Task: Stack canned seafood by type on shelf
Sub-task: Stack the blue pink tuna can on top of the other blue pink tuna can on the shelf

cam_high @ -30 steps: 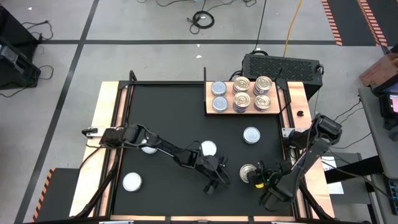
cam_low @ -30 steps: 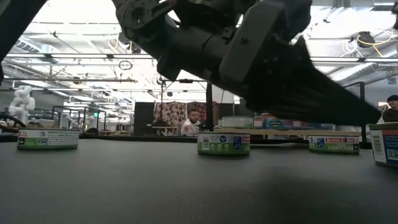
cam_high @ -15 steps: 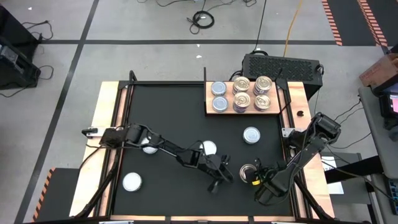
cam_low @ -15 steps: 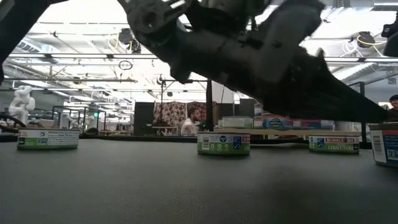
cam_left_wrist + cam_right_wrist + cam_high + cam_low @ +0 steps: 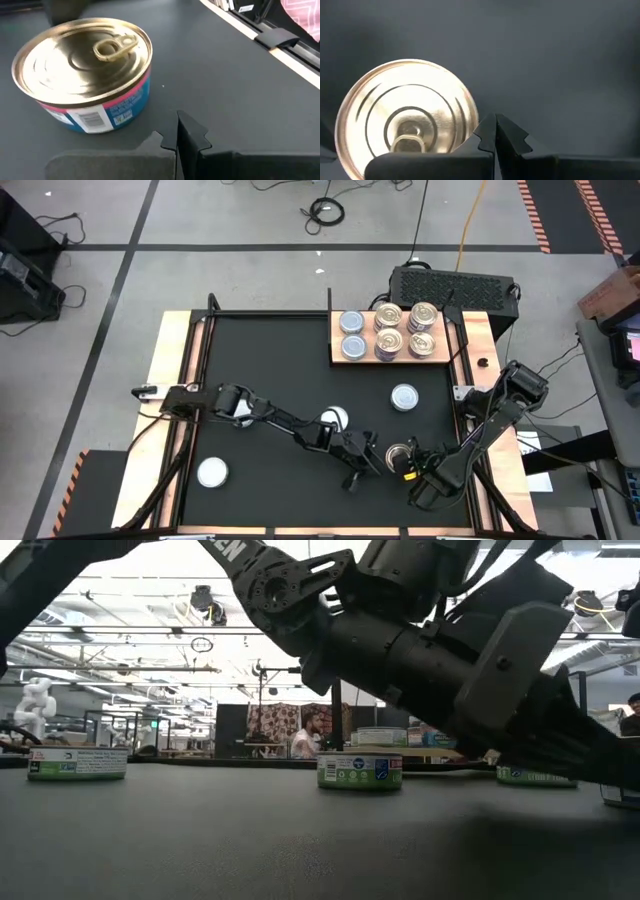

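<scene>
Overhead, the light natural-wood rectangular shelf (image 5: 392, 334) lies at the far right corner of the black mat (image 5: 260, 370) that covers the bench, and carries six small round tins: two with plain silvery-blue tops (image 5: 352, 335) at its left end and four with cream-gold pull-tab tops (image 5: 405, 330) beside them. Four silvery-topped tins lie loose on the mat: one (image 5: 404, 396) near the shelf, one (image 5: 334, 418) at centre just beside the left arm, one partly hidden under that arm, and one (image 5: 212, 471) at the near left. A gold-topped pull-tab tin with a blue and pink label (image 5: 399, 455) sits at the near right, between the two hands. The left hand (image 5: 358, 470) hovers just to the left of this tin, its dark fingers (image 5: 189, 136) pressed together and holding nothing; in the left wrist view the tin (image 5: 84, 70) stands upright on the mat, apart from the fingertips. The right hand (image 5: 418, 468) sits at the near right side of the same tin, its fingers (image 5: 496, 131) likewise closed on nothing; in the right wrist view the tin's top (image 5: 406, 117) lies just beside the fingertips, and whether they touch its rim cannot be told.
</scene>
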Controlling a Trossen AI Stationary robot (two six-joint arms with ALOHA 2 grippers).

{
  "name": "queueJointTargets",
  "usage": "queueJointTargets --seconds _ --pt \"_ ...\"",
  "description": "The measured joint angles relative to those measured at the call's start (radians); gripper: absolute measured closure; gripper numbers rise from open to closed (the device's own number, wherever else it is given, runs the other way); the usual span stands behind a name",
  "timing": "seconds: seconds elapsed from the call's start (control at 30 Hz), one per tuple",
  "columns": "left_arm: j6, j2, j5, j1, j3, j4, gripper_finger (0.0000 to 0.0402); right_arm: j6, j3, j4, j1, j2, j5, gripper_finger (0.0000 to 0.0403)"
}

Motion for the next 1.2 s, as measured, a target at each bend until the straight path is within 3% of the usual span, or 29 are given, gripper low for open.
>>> queueJointTargets --seconds 0.77,1.2 --pt "-0.002 0.000 0.026 0.030 0.001 -0.006 0.0400 -0.002 -0.006 0.074 -0.009 0.000 0.035 0.0403" --pt "-0.001 -0.001 0.026 0.041 0.001 -0.078 0.0401 -0.007 0.139 -0.091 -0.010 0.000 0.136 0.0403"
